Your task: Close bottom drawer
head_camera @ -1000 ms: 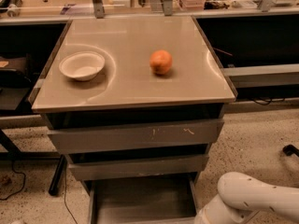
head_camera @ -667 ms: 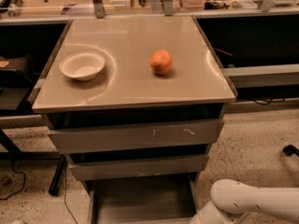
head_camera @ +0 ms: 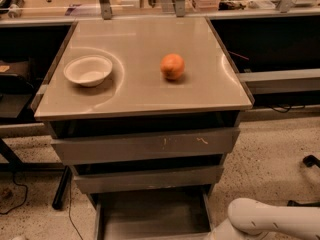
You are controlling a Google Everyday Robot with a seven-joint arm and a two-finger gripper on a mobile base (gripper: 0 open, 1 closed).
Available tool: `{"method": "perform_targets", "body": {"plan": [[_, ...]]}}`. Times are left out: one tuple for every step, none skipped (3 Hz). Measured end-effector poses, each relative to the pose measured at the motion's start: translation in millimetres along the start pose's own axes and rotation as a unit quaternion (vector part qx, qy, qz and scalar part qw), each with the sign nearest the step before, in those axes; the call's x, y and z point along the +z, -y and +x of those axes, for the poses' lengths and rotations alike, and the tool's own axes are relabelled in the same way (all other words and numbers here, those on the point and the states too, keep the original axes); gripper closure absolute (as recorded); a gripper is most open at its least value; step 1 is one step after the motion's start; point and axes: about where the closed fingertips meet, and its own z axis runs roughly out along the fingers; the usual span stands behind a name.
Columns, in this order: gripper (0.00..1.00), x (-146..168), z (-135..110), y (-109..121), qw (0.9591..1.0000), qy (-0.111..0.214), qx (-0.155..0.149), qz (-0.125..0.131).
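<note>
The bottom drawer stands pulled out at the foot of the grey cabinet, its shallow grey tray showing; its front is cut off by the picture's lower edge. Above it are the mid-width drawer and the widest drawer with pale scratch marks. My white arm lies at the lower right, beside the bottom drawer's right side. The gripper itself is below the picture's edge and out of view.
On the cabinet top sit a white bowl at the left and an orange near the middle. Dark shelving flanks both sides. Cables lie on the speckled floor; a black leg stands left.
My white arm has sunk lower and a little left at the bottom right. The drawers, bowl and orange have not moved.
</note>
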Motion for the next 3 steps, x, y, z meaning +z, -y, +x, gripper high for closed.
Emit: {"method": "perform_targets", "body": {"plan": [[1.0,28,0,42,0.9986,0.048,0.023,-0.008],[1.0,46,1,75,0.9963,0.074,0.044,-0.008],[1.0,71,5,99,0.994,0.078,0.074,-0.02]]}}
